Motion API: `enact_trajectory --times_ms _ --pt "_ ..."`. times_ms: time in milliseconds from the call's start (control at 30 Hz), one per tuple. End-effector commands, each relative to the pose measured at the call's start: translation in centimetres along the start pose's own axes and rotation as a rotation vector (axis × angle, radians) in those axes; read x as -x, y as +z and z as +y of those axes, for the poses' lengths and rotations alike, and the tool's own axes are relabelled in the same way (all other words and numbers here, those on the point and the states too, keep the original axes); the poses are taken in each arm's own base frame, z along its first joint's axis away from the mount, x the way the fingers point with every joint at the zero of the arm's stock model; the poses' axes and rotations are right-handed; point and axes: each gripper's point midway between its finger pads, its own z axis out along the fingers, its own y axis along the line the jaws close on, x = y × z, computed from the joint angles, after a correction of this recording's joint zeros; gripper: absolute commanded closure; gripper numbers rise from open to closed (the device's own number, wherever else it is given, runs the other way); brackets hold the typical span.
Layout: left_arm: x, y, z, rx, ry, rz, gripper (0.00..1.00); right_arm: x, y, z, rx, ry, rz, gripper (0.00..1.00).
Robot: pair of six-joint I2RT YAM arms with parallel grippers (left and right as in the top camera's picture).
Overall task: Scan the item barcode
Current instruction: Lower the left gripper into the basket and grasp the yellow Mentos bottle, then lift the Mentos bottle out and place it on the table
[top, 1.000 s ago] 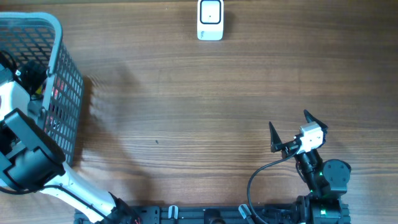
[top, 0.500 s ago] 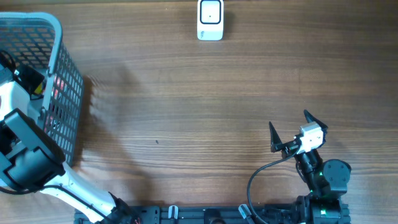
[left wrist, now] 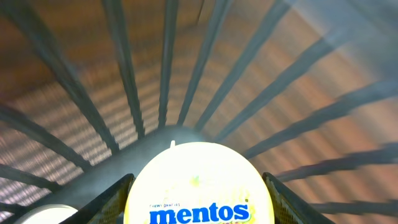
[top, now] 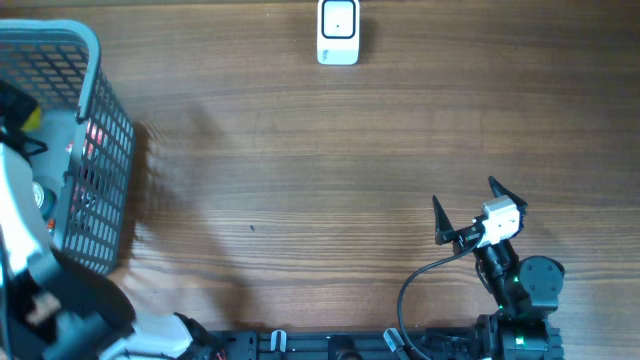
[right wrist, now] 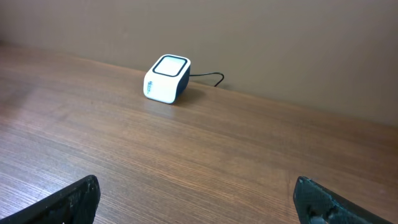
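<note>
A round mentos tub [left wrist: 199, 168] is clamped between the fingers of the left gripper [left wrist: 198, 190] inside the basket [top: 110, 130]. The right gripper [top: 465, 192] is held wide open and empty. The tub is judged light, rigid and smooth-sided, so it is best squeezed squarely across its curved wall.

"mentos" in blue letters on a pale yellow container [left wrist: 198, 186]
</note>
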Motion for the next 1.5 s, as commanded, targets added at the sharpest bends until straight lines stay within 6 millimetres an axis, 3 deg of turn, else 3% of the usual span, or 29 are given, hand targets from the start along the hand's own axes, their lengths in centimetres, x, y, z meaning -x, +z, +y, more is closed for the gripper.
enact_trajectory --times_ms 0,100,267,533,800,967,1033,1133,1300,1400,1467 --pt "4.8 -7.1 -1.1 -0.048 -0.035 -0.16 0.46 0.0 0.0 0.3 0.017 0.013 -0.003 0.0" --pt "6.6 -12.0 -2.0 -0.112 -0.074 -0.239 0.5 0.2 0.0 0.3 0.016 0.011 -0.01 0.0" --pt "6.9 -16.7 -3.6 -0.226 -0.084 -0.265 0.48 0.3 0.0 0.3 0.016 0.01 -0.014 0.0" --pt "5.0 -19.1 -8.8 -0.521 -0.171 -0.137 0.45 0.4 0.0 0.3 0.015 0.009 -0.016 0.0" --pt "0.2 -22.0 -17.8 -0.745 -0.042 -0.015 0.44 0.5 0.0 0.2 0.014 0.008 -0.021 0.0" --pt "-6.9 -23.2 -25.3 -0.861 0.096 0.138 0.43 0.6 0.0 0.2 0.014 0.006 -0.027 0.0" --pt "-10.9 -23.2 -28.1 -0.904 0.214 0.205 0.43 0.7 0.0 0.2 0.013 0.005 -0.028 0.0" --pt "-19.0 -22.6 -31.4 -0.946 0.451 0.335 0.39 0.7 0.0 0.2 0.013 0.004 -0.03 0.0" --pt "-29.1 -20.3 -32.7 -0.97 0.792 0.464 0.41 0.7 0.0 0.2 0.013 0.004 -0.031 0.0" --pt "-33.5 -18.5 -31.8 -0.949 0.926 0.546 0.48 0.8 0.0 0.2 0.013 0.003 -0.031 0.0" --pt "-35.0 -17.0 -31.4 -0.913 0.943 0.582 0.44 0.7 0.0 0.2 0.013 0.003 -0.031 0.0"
